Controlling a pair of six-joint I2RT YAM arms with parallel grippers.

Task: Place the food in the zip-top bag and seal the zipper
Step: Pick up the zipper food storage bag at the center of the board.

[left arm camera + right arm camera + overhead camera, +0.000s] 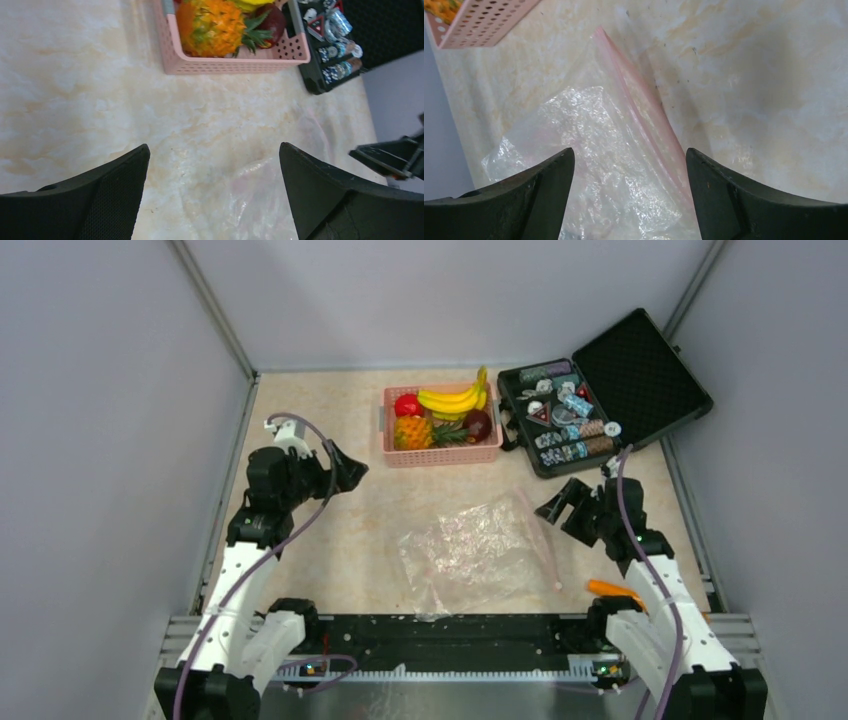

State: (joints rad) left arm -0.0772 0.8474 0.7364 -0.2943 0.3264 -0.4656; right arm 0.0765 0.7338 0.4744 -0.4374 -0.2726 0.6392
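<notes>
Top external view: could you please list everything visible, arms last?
basket: one, pink, far centre
banana bunch: one, yellow, in basket
pineapple: one, orange-yellow, in basket
red fruit: one, red, in basket
maroon fruit: one, dark maroon, in basket
zip-top bag: one, clear, near centre
zipper: one, pale pink, bag's right edge
case: one, black, open, far right
trinkets: many, mixed, in case
stick: one, orange, near right
left gripper: one, black, open, left side
right gripper: one, black, open, right of bag
</notes>
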